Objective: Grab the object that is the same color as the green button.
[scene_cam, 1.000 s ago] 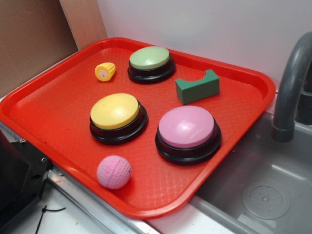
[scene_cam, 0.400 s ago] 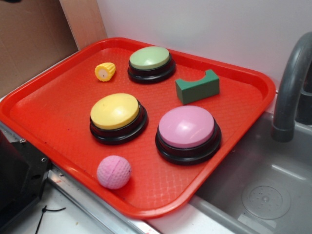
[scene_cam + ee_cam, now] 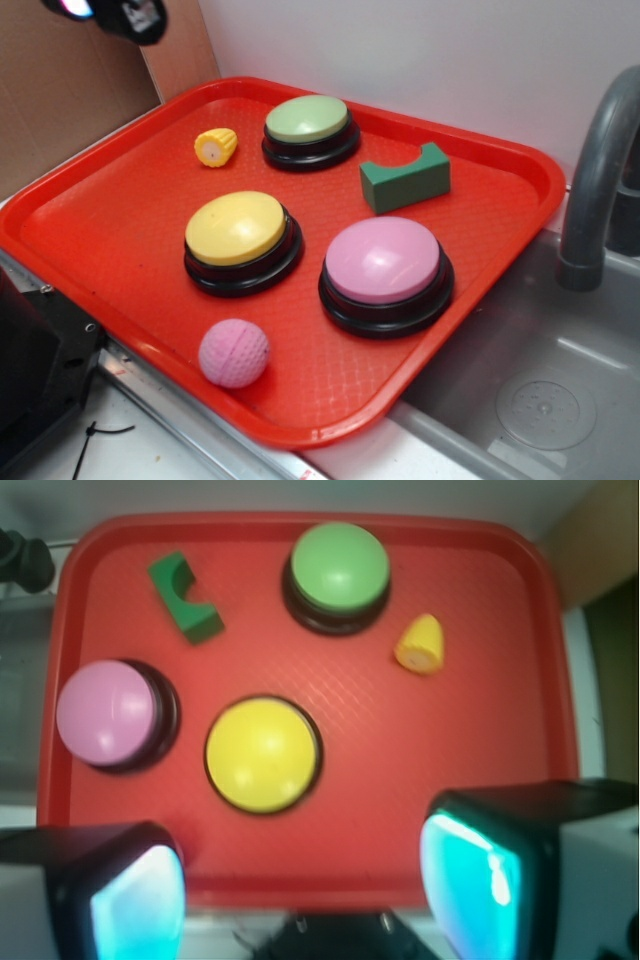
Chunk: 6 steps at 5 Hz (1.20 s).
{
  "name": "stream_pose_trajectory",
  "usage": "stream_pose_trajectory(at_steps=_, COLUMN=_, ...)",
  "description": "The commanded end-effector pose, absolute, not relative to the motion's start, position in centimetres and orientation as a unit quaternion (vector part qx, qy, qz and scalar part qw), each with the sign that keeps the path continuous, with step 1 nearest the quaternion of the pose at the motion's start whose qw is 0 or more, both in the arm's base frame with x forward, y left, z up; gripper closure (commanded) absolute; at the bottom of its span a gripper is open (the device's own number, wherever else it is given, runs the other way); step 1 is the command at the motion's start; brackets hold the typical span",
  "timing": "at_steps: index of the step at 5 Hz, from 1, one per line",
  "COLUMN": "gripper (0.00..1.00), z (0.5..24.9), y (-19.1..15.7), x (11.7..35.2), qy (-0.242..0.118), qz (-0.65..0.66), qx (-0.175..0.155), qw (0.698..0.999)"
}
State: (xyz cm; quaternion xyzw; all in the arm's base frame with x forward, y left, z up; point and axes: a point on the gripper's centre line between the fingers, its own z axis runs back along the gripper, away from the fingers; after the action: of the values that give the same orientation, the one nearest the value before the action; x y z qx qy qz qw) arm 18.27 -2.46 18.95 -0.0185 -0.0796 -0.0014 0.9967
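Observation:
The object, a small dark green block with a curved notch, lies on the red tray right of the green button. From the wrist camera the block is at the upper left and the green button at the top middle. My gripper hangs high over the tray, well away from the block. Its two cyan-padded fingers stand wide apart, and the gripper is open with nothing between them.
A yellow button, a pink button, a pink ball and a yellow corn piece share the tray. A grey faucet and sink lie to the right. Cardboard stands behind at left.
My gripper has come into the exterior view at the top left corner; a second ago it did not show. The tray's objects have not moved.

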Motion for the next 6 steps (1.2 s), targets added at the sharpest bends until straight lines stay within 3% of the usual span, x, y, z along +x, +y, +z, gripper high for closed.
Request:
stream_pose_trajectory(at_steps=1, gripper=0.00, z=15.4, y=-4.3, x=24.7, qy=-0.112, qz=-0.022, qx=-0.039, qw=0.993)
stream_pose_trajectory(at_steps=4, gripper=0.00, z=9.5, y=-9.6, x=31.5, qy=-0.125, qz=-0.047, qx=-0.021, qw=0.991)
stream_pose_trajectory(at_steps=6, gripper=0.00, z=6.6, y=-10.5, x=32.4, qy=-0.100, qz=-0.053, qx=-0.014, qw=0.993)
